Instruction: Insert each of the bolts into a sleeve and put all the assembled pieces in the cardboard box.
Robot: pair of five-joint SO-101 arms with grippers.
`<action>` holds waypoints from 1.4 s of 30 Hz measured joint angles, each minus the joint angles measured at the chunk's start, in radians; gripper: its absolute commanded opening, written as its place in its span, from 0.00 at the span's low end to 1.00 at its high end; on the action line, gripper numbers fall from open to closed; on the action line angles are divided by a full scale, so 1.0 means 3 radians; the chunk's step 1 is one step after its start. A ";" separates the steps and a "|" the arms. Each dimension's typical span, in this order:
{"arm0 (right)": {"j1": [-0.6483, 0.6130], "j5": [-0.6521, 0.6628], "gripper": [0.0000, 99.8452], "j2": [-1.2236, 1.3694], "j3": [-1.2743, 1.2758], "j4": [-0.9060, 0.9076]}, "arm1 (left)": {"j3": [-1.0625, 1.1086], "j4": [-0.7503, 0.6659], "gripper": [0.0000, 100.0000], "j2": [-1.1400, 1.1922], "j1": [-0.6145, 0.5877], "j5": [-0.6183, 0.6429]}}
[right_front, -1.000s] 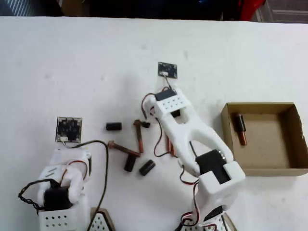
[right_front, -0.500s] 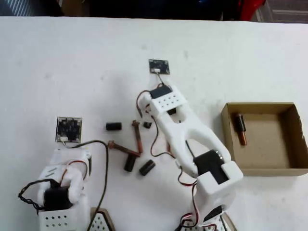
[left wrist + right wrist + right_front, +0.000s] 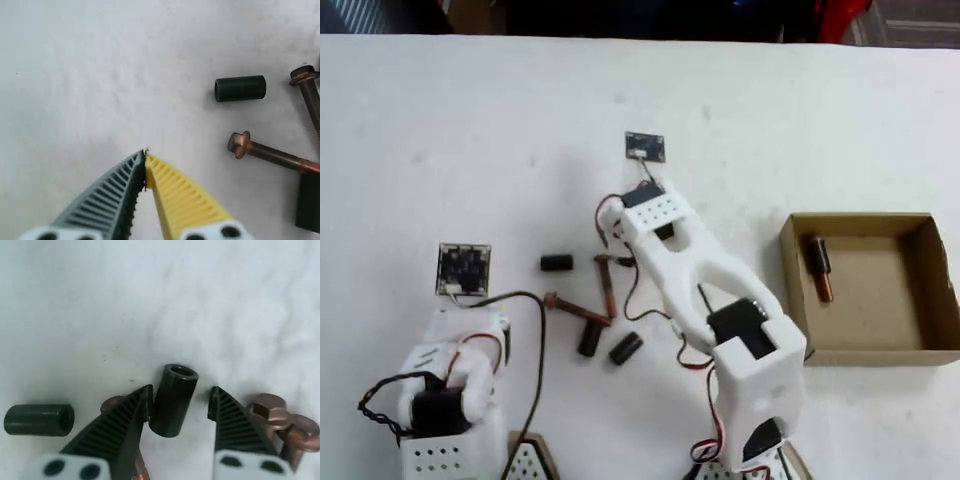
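Note:
My right gripper (image 3: 180, 388) is open and straddles a black sleeve (image 3: 173, 400) that stands tilted on the table, its hole facing up. One finger (image 3: 125, 427) is close against the sleeve; a gap separates it from the other. From above, the right arm's wrist (image 3: 655, 213) hangs over the top of a copper bolt (image 3: 607, 287). A second bolt (image 3: 575, 308) lies slanted beside it, among three loose sleeves (image 3: 556, 263), (image 3: 589, 339), (image 3: 626, 348). The left gripper (image 3: 145, 152) is shut and holds nothing, with a sleeve (image 3: 240, 88) and a bolt (image 3: 270, 154) off to its side.
The cardboard box (image 3: 865, 353) sits at the right and holds one assembled bolt and sleeve (image 3: 818, 265). Copper bolt heads (image 3: 280, 422) lie just outside one right finger. Another sleeve (image 3: 39, 419) lies on its side beyond the other. White table stretches toward the far edge.
The right arm has swung left and its wrist now sits over the bolts. The left arm has not moved.

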 measured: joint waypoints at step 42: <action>0.0532 0.2240 0.13 -0.0317 -0.0164 0.0082 | 0.0077 0.0000 0.02 0.0000 0.0000 0.0000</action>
